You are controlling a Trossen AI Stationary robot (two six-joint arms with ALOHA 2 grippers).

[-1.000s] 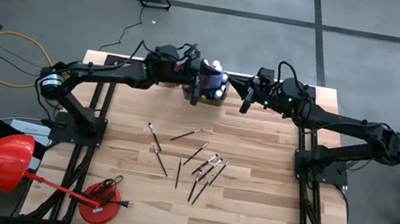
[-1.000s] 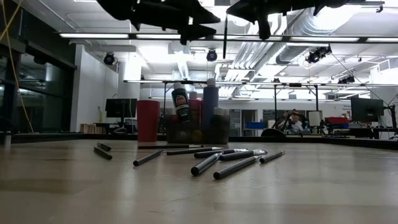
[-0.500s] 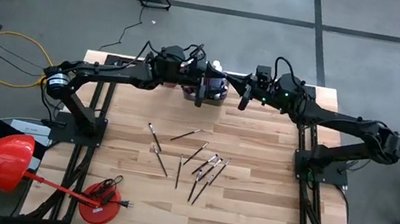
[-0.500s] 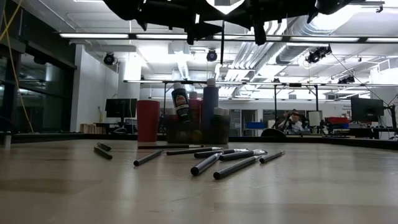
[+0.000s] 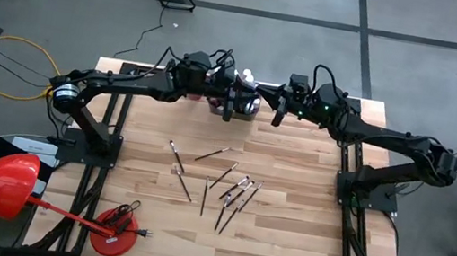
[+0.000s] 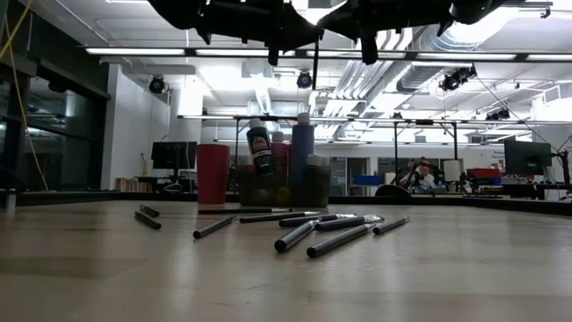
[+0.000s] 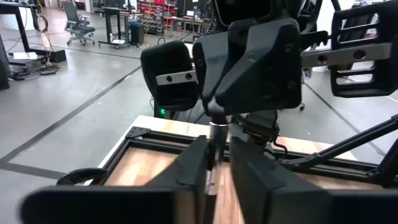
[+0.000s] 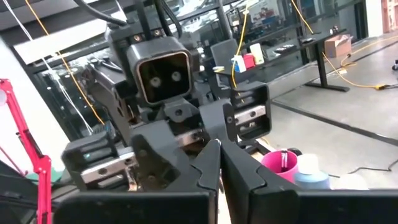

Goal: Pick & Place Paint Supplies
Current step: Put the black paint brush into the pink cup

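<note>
Between the two grippers, above the grey tray (image 6: pixel 315 193), a paintbrush (image 6: pixel 315 64) hangs upright. The right gripper (image 5: pixel 277 115) is pressed together on it. Just beside it, the left gripper (image 5: pixel 229 110) seems to pinch the same handle, though its wrist view leaves some doubt. For a clean handover, the left grip should be firm and square before the right lets go. Other paintbrushes (image 5: pixel 229 187) lie on the table, well apart from both.

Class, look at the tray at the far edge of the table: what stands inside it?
Inside the tray stand paint bottles, including a tall blue one and a dark one. The high view hides most of them under the two grippers.
</note>
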